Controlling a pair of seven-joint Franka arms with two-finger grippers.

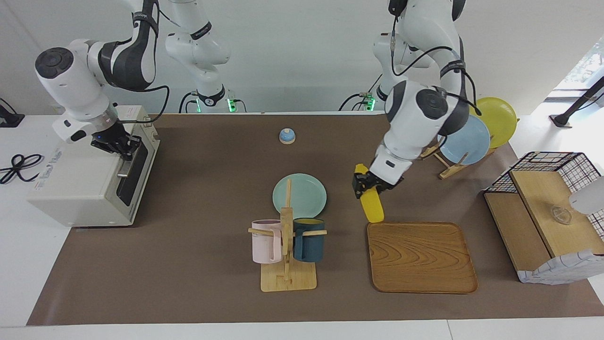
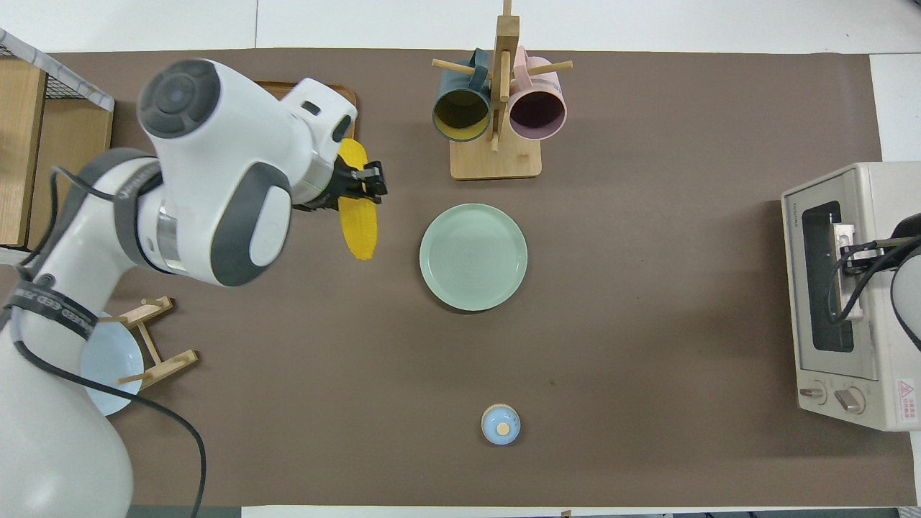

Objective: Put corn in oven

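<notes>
Corn (image 1: 371, 202) is gripped by the left gripper (image 1: 367, 186), raised over bare worktop (image 1: 203, 264) beside the wooden tray's (image 1: 421, 257) edge. At the oven (image 1: 89, 182) door's handle, the right gripper (image 1: 123, 147) is closed.

Open brown desk (image 1: 198, 264) between green plate (image 1: 299, 196) and oven (image 1: 89, 189): wide free lane. Mug rack (image 1: 288, 245) with two mugs stands tall just beside plate, away from robots. Small blue bell (image 1: 287, 136) low, near robots' edge. Right claw (image 1: 123, 146) at oven door handle, occupying oven front. Wooden tray (image 1: 421, 257) flat, low obstacle beside left claw (image 1: 369, 185) gripping corn (image 1: 372, 204).
</notes>
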